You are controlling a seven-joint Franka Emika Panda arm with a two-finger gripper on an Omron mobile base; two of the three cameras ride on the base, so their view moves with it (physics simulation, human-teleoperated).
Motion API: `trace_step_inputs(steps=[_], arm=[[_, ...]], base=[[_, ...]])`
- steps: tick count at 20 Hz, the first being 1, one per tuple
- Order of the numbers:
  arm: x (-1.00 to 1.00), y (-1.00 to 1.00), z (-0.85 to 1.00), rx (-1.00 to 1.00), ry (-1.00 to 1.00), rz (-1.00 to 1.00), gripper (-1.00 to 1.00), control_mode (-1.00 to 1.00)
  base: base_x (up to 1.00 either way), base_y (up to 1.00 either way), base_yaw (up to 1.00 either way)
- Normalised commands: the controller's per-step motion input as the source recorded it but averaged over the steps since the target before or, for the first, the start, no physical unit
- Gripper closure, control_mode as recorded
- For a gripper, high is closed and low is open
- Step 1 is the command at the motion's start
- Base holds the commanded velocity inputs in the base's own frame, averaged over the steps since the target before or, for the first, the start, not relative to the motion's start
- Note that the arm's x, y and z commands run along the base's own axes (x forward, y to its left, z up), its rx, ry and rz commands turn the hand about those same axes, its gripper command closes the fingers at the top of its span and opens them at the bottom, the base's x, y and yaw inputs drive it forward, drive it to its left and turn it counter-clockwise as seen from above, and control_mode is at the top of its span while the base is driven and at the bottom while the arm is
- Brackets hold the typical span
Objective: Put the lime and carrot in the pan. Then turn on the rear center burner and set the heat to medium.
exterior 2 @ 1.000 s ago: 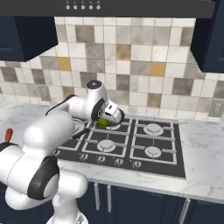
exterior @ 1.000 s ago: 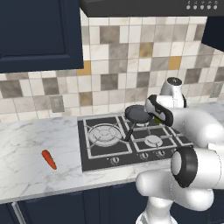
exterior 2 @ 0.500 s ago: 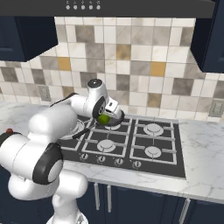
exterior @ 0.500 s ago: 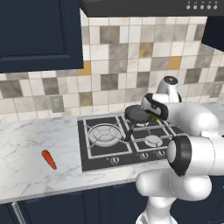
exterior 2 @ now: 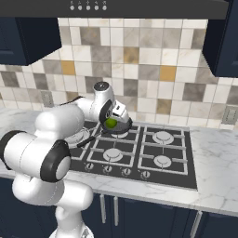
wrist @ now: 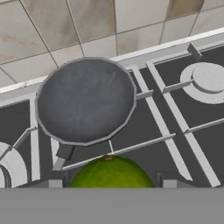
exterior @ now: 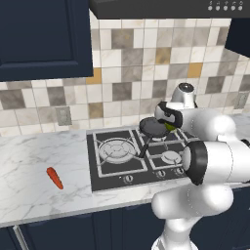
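Observation:
My gripper [exterior 2: 111,122] is shut on the lime [exterior 2: 111,123], a yellow-green ball held just above the cooktop grates. In the hand view the lime [wrist: 111,171] sits between my fingertips [wrist: 55,178], with the black pan [wrist: 85,99] just beyond it and nothing inside. The pan [exterior: 152,128] rests on the rear middle grates, its thin handle pointing toward the front, and the lime [exterior: 169,127] hangs at its right rim. The rear center burner is hidden under the pan. The orange-red carrot [exterior: 54,177] lies far left on the marble counter.
The black cooktop [exterior 2: 176,174] has a row of knobs [exterior 2: 126,172] along its front edge. A large silver-ringed burner [exterior: 115,148] is left of the pan and a pale-capped burner [wrist: 209,78] right of it. A tiled wall [exterior: 127,73] stands close behind.
The hand with the lime has shifted slightly toward the pan, and the arm's elbow has risen. Pan and carrot have not moved.

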Motion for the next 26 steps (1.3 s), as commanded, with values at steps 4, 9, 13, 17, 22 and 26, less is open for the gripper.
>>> trace_step_inputs(steps=[4,9,13,17,22,26], arm=[[0.22,0.03,-0.06,0.00,-0.01,0.00,1.00,-1.00],[0.22,0.01,-0.37,0.00,0.00,0.00,1.00,-1.00],[0.18,0.01,-0.17,0.00,0.00,0.00,1.00,-1.00],[0.18,0.01,-0.19,0.00,0.00,0.00,1.00,-1.00],[0.18,0.03,-0.12,0.00,0.00,0.00,1.00,-1.00],[0.20,0.00,-0.01,0.00,-0.01,0.00,1.00,-1.00]], base=[[0.00,0.00,0.00],[0.00,0.00,0.00],[0.00,0.00,0.00],[0.00,0.00,0.00],[0.00,0.00,0.00],[0.00,0.00,0.00]])
